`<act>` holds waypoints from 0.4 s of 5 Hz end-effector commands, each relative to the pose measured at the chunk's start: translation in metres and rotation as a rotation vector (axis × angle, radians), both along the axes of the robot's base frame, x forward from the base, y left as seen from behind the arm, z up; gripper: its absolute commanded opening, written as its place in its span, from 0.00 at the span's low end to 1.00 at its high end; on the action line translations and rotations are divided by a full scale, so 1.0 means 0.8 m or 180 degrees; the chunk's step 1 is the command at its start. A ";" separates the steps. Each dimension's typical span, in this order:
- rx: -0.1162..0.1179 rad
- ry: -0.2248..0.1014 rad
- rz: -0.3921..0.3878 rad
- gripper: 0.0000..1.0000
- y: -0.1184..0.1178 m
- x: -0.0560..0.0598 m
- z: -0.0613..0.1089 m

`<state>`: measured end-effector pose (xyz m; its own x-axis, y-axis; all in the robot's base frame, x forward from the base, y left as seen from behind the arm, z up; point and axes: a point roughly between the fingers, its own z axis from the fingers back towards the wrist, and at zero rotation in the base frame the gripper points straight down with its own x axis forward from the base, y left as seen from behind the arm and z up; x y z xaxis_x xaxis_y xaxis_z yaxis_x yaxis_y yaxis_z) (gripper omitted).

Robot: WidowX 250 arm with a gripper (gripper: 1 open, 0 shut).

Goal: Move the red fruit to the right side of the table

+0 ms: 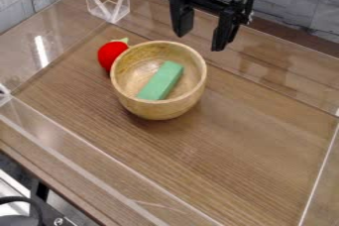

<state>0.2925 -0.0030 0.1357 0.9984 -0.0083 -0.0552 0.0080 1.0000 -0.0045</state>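
Note:
The red fruit (111, 54) is small, with a bit of green on top. It rests on the table (252, 121) against the left outer side of a wooden bowl (159, 83), which partly hides it. My gripper (199, 30) hangs at the back of the table, pointing down, behind and to the right of the bowl. Its two black fingers stand well apart with nothing between them. It is clear of both the fruit and the bowl.
A green rectangular block (163, 80) lies inside the bowl. Low clear acrylic walls (106, 4) edge the tabletop on all sides. Bare wood stretches to the right of the bowl and in front of it.

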 end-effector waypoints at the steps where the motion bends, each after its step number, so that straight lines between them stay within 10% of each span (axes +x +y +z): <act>1: -0.0012 0.0031 0.0027 1.00 0.011 -0.002 -0.005; 2: -0.0028 -0.0050 0.0104 1.00 0.043 -0.006 -0.002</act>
